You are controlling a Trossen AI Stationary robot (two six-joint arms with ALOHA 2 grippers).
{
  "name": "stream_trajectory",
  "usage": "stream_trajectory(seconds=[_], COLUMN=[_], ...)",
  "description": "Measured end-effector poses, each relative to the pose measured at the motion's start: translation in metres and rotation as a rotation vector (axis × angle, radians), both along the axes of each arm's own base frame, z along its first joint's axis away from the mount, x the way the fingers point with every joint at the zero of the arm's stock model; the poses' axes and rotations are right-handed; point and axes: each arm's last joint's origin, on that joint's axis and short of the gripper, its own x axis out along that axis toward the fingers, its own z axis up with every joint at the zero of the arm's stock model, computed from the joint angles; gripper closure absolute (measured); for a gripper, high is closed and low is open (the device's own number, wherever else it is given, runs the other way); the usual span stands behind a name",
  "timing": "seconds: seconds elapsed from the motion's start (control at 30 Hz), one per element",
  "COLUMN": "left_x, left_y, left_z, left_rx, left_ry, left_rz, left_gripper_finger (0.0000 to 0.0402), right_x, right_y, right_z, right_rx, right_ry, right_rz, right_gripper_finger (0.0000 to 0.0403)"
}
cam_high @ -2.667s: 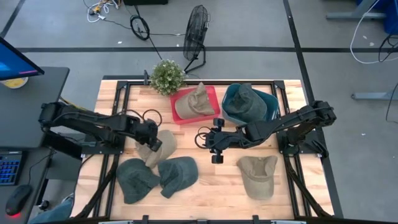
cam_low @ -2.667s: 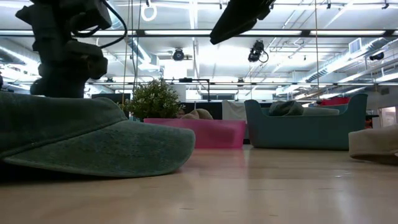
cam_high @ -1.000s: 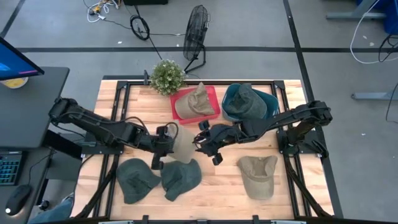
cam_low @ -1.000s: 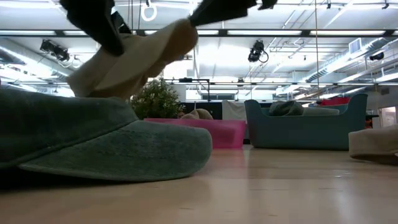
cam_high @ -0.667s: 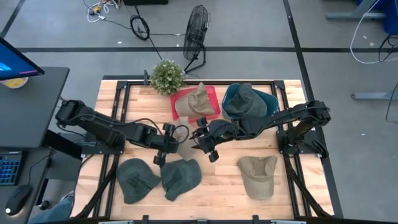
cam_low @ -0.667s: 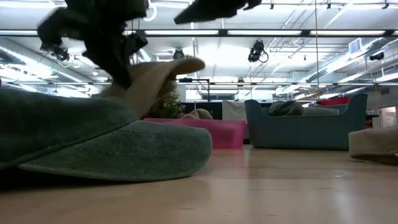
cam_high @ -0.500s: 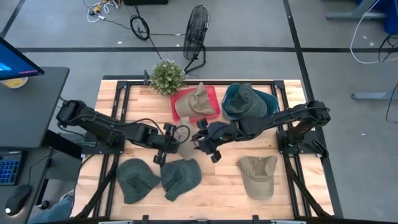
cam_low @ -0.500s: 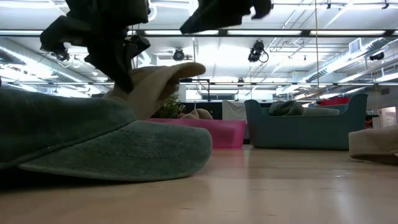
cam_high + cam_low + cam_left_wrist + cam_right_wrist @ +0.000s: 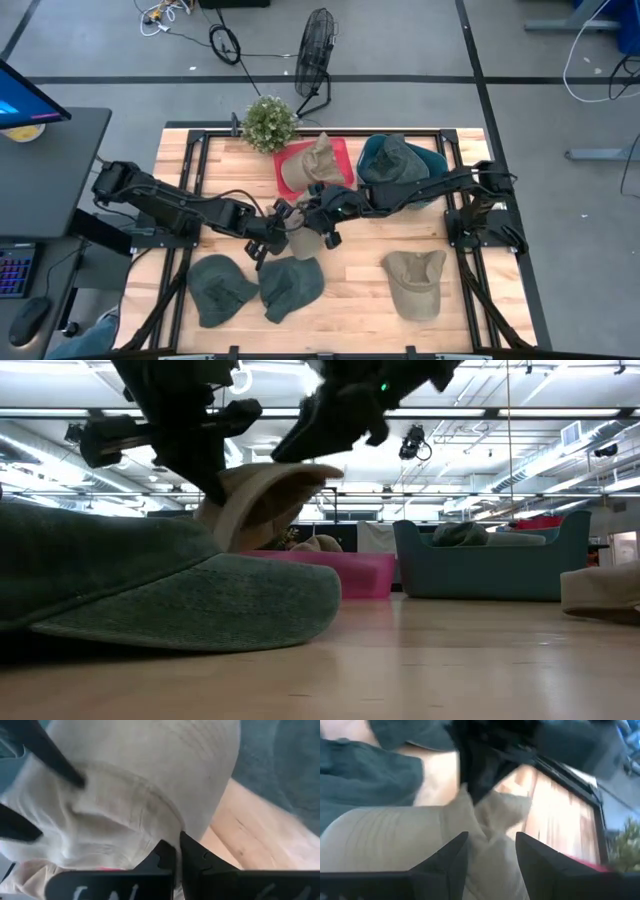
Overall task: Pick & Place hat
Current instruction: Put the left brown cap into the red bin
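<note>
Left gripper: the left gripper [image 9: 275, 238] sits near the middle of the table, its dark fingers [image 9: 170, 862] pinched together on the edge of the beige soft cloth cap [image 9: 300, 238], holding it lifted off the wood.
Right gripper: the right gripper [image 9: 318, 228] has reached across from the right to the same cap; its fingers [image 9: 451, 855] stand apart on either side of the fabric, not yet closed on it.
Table: the light wooden table [image 9: 350, 290] with a black frame carries everything.
Bins: the red plastic bin [image 9: 345, 160], far and centre, holds a beige cap; the teal plastic bin [image 9: 437, 160] to its right holds a dark green one.
Loose caps: two dark green cloth caps [image 9: 255, 285] lie near-left of the grippers; one tan cloth cap [image 9: 415, 280] lies near-right.
Held cap: it hangs between the two grippers, above the table, just near of the red bin.
Handling: it looks light and floppy; the crown creases and sags where pinched, so I judge it will droop and swing rather than keep shape.
Where to grip: the stiffer brim or the seamed rim should hold better than loose crown fabric, which may slide out of a thin pinch.
</note>
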Motion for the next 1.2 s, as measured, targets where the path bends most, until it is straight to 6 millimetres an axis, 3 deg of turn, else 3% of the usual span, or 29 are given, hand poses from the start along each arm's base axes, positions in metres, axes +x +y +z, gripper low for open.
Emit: stream_trajectory(seconds=[0.13,0.37,0.53,0.7,0.9,1.03,1.2], left_x=[0.0,0.0,0.001,0.001,0.001,0.003,0.004], left_y=[0.002,0.005,0.006,0.01,0.016,0.021,0.022], left_z=[0.0,0.002,0.003,0.002,0.004,0.005,0.006], left_rx=[0.016,0.225,0.308,0.282,0.374,0.359,0.349], left_ry=[0.002,0.013,0.024,0.015,0.011,-0.01,-0.031], left_rz=[0.017,-0.043,-0.087,-0.031,0.039,0.083,0.113], left_gripper_finger=[0.0393,0.0393,0.0393,0.0393,0.0392,0.0392,0.0392], right_x=[0.002,0.001,0.001,0.0,-0.006,-0.006,-0.005], right_y=[-0.014,-0.023,-0.025,-0.026,-0.026,-0.026,-0.027], right_z=[-0.008,-0.009,-0.009,-0.01,-0.017,-0.017,-0.016], right_rx=[0.064,0.255,0.333,0.432,0.448,0.457,0.402], right_ry=[0.033,0.052,0.065,0.086,0.186,0.189,0.158], right_rz=[-0.024,0.095,0.04,-0.041,-0.072,-0.086,-0.134], right_gripper_finger=[0.0236,0.0236,0.0236,0.0236,0.0239,0.0265,0.0331])
